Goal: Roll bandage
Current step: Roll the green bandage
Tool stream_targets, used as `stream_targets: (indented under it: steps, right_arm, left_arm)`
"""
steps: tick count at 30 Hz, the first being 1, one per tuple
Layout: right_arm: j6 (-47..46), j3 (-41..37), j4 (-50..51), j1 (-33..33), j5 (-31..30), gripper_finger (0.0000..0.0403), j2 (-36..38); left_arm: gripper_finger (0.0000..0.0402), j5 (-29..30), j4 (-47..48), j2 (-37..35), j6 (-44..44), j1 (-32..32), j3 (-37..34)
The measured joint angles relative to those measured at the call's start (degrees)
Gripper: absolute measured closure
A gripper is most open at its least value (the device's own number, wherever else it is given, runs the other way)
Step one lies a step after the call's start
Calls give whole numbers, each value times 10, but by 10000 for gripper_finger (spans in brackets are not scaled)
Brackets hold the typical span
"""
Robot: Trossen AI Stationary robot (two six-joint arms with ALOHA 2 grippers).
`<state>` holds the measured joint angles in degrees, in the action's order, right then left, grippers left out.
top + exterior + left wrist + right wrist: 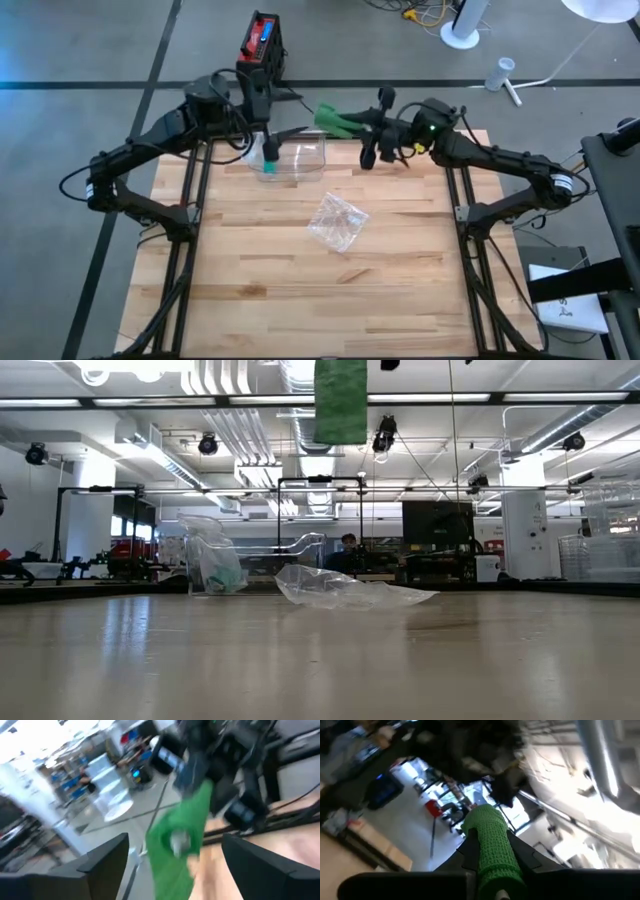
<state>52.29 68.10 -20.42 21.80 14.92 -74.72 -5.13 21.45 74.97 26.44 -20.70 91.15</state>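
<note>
While the right gripper [352, 124] pinches the green bandage roll [335, 119] above the table's [260, 280] far edge, the spread left gripper [290, 131] should re-close squarely on its free end.

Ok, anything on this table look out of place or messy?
A crumpled clear plastic wrapper lies loose mid-table, away from the clear plastic container at the far edge. The green knitted bandage hangs in the air, clamped in the right end effector.

Green knitted-cloth bandage [492, 850] – rough; clear crinkled plastic bag [337, 221]; smooth wood table [300, 300]
</note>
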Motion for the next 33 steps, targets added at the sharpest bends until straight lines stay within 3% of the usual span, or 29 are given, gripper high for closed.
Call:
stream_targets:
  steps: [5,11,21,33]
  right_arm:
    - [118,-2,10,-3,4,359,-16]
    - [206,-1,4,-5,1,359,-23]
    - [203,0,29,-5,1,359,-23]
    - [199,-1,57,-4,0,359,-35]
  left_arm:
    - [91,-58,-19,12,-38,0,0]
    - [113,-60,-14,32,-46,0,0]
    - [143,-59,-5,60,3,-1,0]
    - [146,-76,4,75,16,0,1]
